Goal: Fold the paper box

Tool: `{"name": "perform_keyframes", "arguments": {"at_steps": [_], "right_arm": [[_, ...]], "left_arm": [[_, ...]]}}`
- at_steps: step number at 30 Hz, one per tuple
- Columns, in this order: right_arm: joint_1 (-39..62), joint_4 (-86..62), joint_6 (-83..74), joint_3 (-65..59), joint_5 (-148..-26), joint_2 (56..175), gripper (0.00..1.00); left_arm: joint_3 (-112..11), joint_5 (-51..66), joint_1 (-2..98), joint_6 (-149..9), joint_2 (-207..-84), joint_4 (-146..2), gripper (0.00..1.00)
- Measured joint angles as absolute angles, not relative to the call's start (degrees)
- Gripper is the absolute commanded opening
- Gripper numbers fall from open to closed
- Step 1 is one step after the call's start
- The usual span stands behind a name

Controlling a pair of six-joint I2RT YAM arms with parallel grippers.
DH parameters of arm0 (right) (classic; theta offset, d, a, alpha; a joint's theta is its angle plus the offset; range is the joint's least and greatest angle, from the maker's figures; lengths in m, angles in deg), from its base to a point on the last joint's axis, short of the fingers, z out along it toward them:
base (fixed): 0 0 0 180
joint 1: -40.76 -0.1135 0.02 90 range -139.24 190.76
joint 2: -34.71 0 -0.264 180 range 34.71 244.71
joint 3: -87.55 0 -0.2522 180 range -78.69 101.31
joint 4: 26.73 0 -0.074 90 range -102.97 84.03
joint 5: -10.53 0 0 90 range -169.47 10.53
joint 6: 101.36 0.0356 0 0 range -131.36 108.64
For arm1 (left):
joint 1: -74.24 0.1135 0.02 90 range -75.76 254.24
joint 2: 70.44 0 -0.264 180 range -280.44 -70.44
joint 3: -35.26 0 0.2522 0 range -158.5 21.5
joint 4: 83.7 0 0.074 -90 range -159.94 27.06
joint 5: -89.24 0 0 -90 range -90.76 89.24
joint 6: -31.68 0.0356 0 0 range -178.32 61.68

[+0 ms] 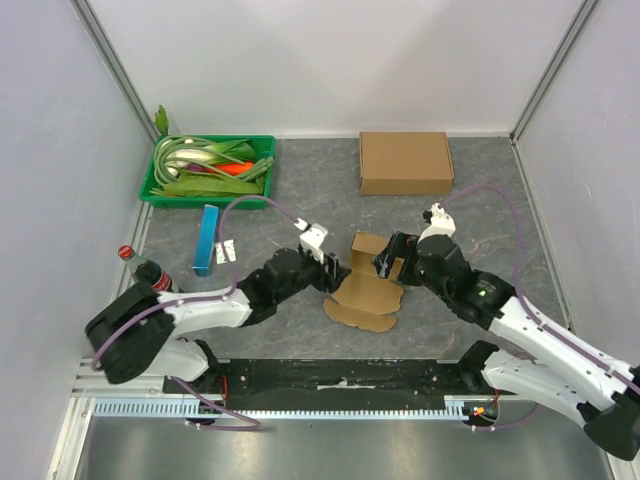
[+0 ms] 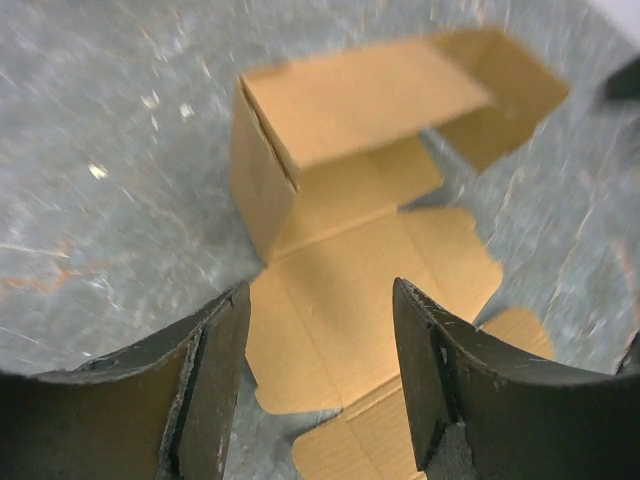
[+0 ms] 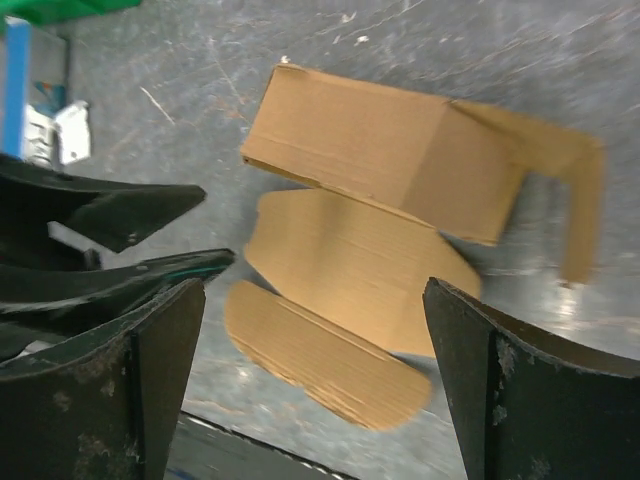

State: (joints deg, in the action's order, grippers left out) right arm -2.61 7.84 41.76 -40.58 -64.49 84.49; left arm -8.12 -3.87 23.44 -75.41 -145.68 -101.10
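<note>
Top camera looks down — wrist cameras, apparently close, share the box (image 1: pixel 368 293).

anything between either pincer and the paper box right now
Nothing visible does. The half-folded paper box sits right in front of the open left pincer and the open right pincer, one on each side.

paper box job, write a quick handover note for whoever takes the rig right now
Left gripper: open, empty, over the box's flat panel.
Right gripper: open wide, empty, above the box.
Paper box: on the table between both grippers, held by neither.
Done: rear walls stand up as a partial shell.
Left: the flat panel and the rounded flap lie unfolded; raise, tuck and close them.
</note>
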Motion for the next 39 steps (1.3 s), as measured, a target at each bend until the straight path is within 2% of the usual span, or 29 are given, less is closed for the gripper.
{"name": "perform_keyframes", "arguments": {"at_steps": [4,8,10,11,14,15,19,24,29,34,35,37,38,39], "right_arm": [[-2.6,20.3,33.1,-33.2,-61.1,81.9,0.96],[-0.6,23.9,28.3,-30.0,-60.2,83.4,0.82],[0.9,21.9,27.0,-29.0,-62.6,87.0,0.55],[1.8,19.4,26.8,-29.0,-64.4,88.8,0.27],[6.0,8.6,28.8,-29.2,-74.4,96.4,0.04],[7.5,5.4,29.4,-29.2,-77.3,98.8,0.01],[11.3,-10.8,34.0,-30.3,-87.0,109.3,0.00],[11.3,-26.8,39.0,-34.6,-96.5,116.4,0.00],[11.3,-36.2,41.2,-42.0,-99.4,118.7,0.00],[11.4,-42.4,42.6,-44.6,-100.8,119.7,0.00],[11.6,-41.6,42.5,-44.3,-100.8,119.4,0.02],[12.0,-37.8,42.0,-42.8,-100.8,117.8,0.12],[12.6,-34.4,41.4,-41.2,-100.6,116.3,0.28],[13.3,-30.4,40.5,-39.3,-100.0,114.4,0.36]], "left_arm": [[-6.7,-5.3,21.0,-73.0,-155.3,-106.8,0.61],[-6.7,-8.9,20.3,-71.6,-161.8,-112.7,0.57],[-6.7,-10.3,20.1,-71.3,-163.9,-116.4,0.56],[-6.7,-10.8,20.1,-71.1,-164.8,-117.8,0.55],[-6.8,-11.5,20.1,-71.0,-167.3,-122.1,0.54],[-6.8,-11.6,20.1,-71.0,-167.9,-123.0,0.54],[-6.7,-12.2,20.1,-70.8,-170.0,-127.9,0.53],[-6.8,-12.9,20.1,-70.3,-171.9,-131.5,0.51],[-7.3,-13.7,20.1,-69.5,-174.0,-132.3,0.48],[-7.8,-14.5,20.1,-69.3,-174.4,-132.8,0.52],[-7.8,-14.7,20.1,-69.2,-174.5,-132.9,0.53],[-8.2,-15.1,20.1,-69.1,-174.6,-132.7,0.56],[-8.6,-15.5,20.1,-69.0,-174.8,-132.5,0.56],[-9.0,-15.8,20.1,-68.9,-175.0,-132.3,0.56]]}}
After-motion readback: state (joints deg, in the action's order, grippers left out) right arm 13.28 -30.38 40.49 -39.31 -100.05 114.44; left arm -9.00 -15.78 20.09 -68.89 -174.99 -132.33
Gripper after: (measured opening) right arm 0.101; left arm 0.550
